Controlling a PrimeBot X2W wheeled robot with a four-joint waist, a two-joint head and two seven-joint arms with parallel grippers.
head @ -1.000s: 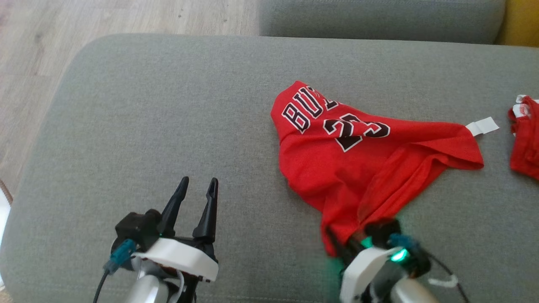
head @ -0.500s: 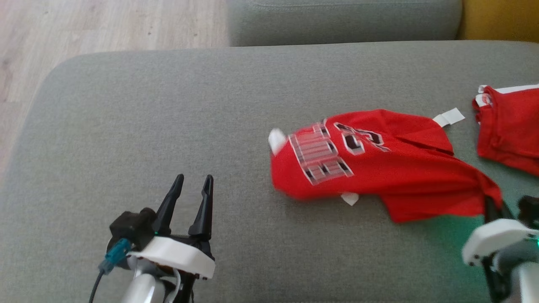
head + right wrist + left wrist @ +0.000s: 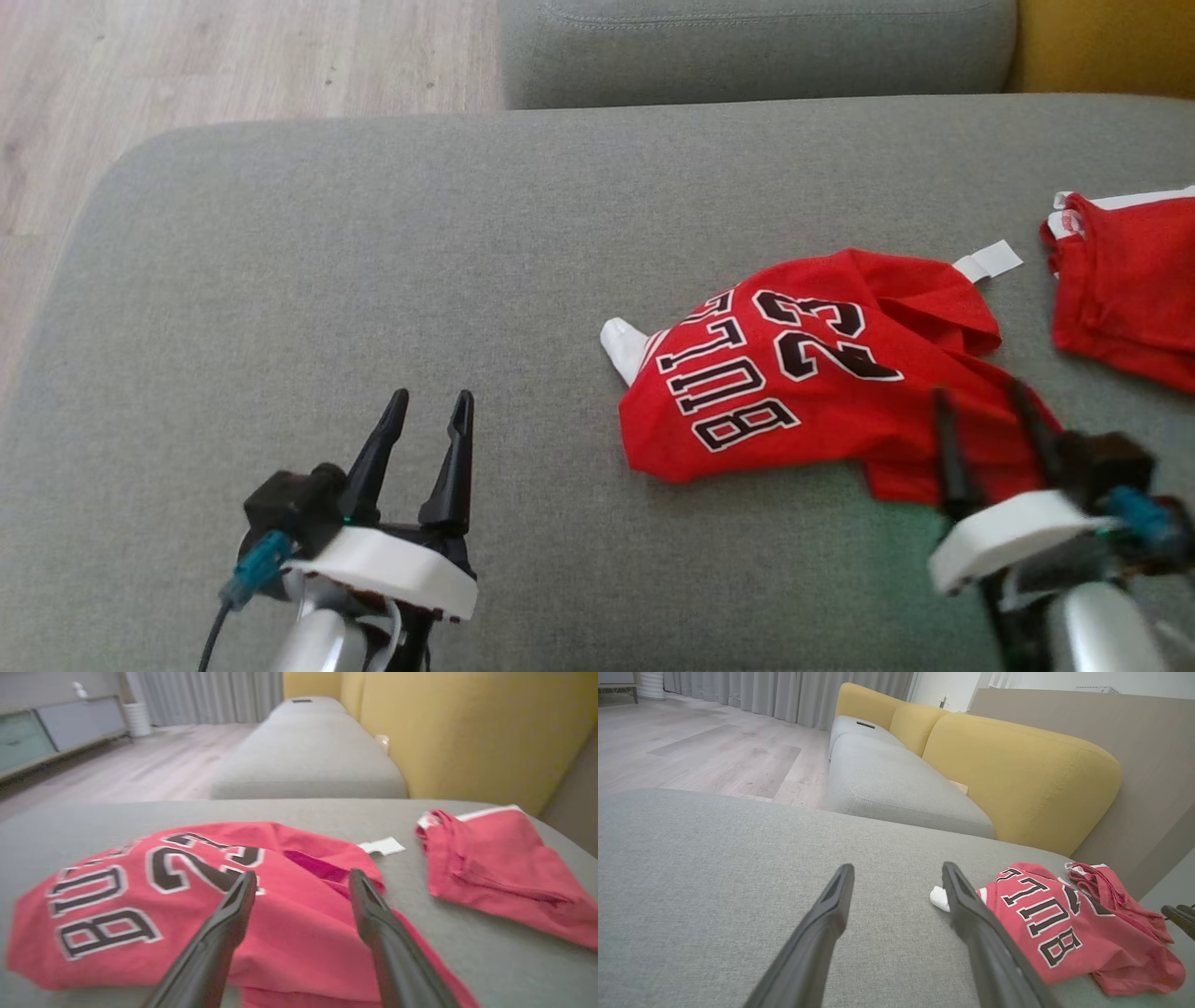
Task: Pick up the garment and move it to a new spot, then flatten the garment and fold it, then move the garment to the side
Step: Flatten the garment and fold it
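Right, I've got the red jersey lying crumpled on the grey sofa cushion. It sits directly under and ahead of my right gripper, and off to the right of my left gripper. Both grippers have their fingers spread apart with nothing clamped between them. The left one hovers over bare cushion, well apart from the cloth. The right one hangs over the near, bunched end of the jersey, and its tips don't touch the fabric.

As for how it'll handle, I read it as thin sports mesh: very light, completely limp and probably a bit slick. It won't hold any shape, so lifted from one point it will drape and swing. The grey upholstery looks grippy enough to drag at it if I try to slide it.

The lettered panel lies fairly smooth on the left-gripper side. Beneath my right fingertips the cloth is doubled over itself in loose folds, so a pinch there could catch two or three layers.

To flatten it I'd want edges, not the middle. One candidate is the white corner, the part nearest my left gripper, ahead and to its right. The other is the end with the white tag, just beyond my right gripper's tips.

A second red garment sits further out to the right of my right gripper, near but apart, and I'd keep my pinch clear of it.
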